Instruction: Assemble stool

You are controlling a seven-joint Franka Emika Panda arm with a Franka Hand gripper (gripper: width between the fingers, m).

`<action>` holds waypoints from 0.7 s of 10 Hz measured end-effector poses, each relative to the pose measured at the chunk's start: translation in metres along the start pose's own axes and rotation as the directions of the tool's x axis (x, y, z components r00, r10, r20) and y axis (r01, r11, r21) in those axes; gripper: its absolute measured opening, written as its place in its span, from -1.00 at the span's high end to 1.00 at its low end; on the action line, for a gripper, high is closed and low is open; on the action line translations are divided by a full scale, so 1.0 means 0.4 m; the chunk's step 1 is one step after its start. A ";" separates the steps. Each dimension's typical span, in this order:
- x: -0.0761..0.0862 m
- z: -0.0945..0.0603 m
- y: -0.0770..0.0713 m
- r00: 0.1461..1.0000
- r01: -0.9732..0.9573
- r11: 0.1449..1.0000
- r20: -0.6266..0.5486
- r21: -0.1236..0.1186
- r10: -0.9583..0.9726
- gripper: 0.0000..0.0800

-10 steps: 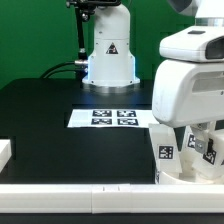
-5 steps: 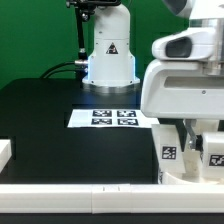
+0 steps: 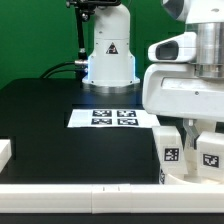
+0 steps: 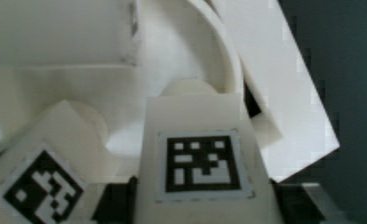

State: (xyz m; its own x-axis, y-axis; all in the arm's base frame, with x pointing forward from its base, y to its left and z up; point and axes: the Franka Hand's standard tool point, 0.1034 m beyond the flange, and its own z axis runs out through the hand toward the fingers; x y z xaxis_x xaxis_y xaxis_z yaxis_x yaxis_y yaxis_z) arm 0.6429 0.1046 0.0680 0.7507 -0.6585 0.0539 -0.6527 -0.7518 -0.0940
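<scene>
1. Hovering low at the exterior view's right, the gripper (image 3: pixel 190 130) sits mostly hidden behind the arm's big white wrist housing; jaws about half open, pinching a tagged white stool leg (image 4: pixel 201 140), per wrist view where the leg fills the space between the fingers.
2. Change vs a second ago: gripper stayed in place and the wrist rotated; tagged faces under it now square to camera, before they were tilted. Grip width basically unchanged.
3. Directly below the gripper: stool parts (image 3: pixel 172 150), tagged blocks (image 3: pixel 210 152) sitting in or on the round seat disc (image 3: pixel 190 175), whose rim peeks out beneath. Cannot tell which block is the held one in the exterior view.
4. Marker board (image 3: pixel 112 118) lies flat, well apart from the gripper, toward the robot base (image 3: pixel 108 55); untouched.
5. Judgement: rotation with a steady grip looks like turning a leg into its seat socket, or aligning for it. Seating depth hidden, so progress unclear.
6. Risk: cross-threading or the leg slipping in the pinch.
</scene>
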 end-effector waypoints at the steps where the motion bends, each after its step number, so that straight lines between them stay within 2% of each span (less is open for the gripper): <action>1: -0.007 0.003 0.000 0.974 -0.225 0.974 0.001 0.008 0.225 0.17; 2: -0.007 0.003 0.001 0.917 -0.400 0.916 0.012 0.022 0.399 0.16; 3: -0.007 0.003 0.004 0.880 -0.475 0.880 0.025 0.028 0.474 0.16; 5: -0.008 0.003 0.003 0.851 -0.526 0.850 0.026 0.026 0.525 0.16; 7: -0.009 0.004 0.003 0.787 -0.617 0.787 0.031 0.023 0.616 0.16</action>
State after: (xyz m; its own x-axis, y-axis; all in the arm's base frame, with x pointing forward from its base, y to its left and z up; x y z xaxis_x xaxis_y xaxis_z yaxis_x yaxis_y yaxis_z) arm 0.6396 0.1059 0.0661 0.1917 -0.9803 -0.0467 -0.9742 -0.1844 -0.1299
